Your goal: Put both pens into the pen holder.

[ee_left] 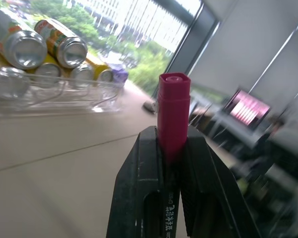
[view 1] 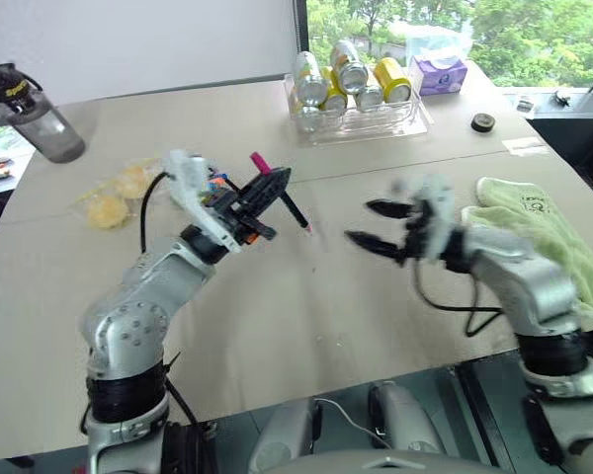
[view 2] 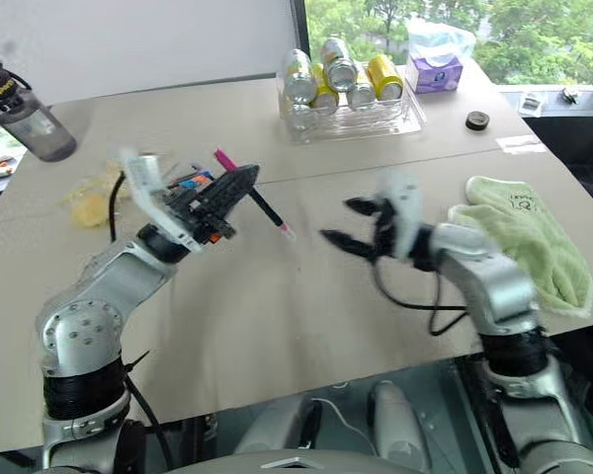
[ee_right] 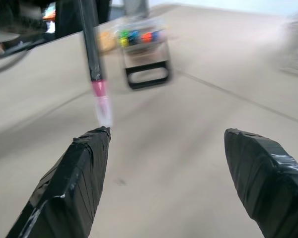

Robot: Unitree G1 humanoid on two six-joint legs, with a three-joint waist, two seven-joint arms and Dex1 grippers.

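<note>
My left gripper [view 1: 272,188] is shut on a black pen [view 1: 295,209] with a magenta cap, held tilted above the table. The cap [ee_left: 173,114] sticks up between the left gripper's fingers. The pen's pink tip [ee_right: 102,99] points down toward the tabletop. My right gripper [view 1: 361,222] hangs open and empty to the right of the pen, pointing at it across a small gap. Its taped fingers [ee_right: 79,173] stand wide apart. The black pen holder [ee_right: 145,54], with green, blue and orange markers in it, stands on the table behind the left gripper and is mostly hidden in the head views.
A clear tray of cans [view 1: 356,118] stands at the back, with a purple tissue pack [view 1: 440,71] beside it. A green cloth [view 1: 544,227] lies at the right edge. A water bottle [view 1: 35,114] stands far left, and a bag of yellow items [view 1: 109,202] lies nearby.
</note>
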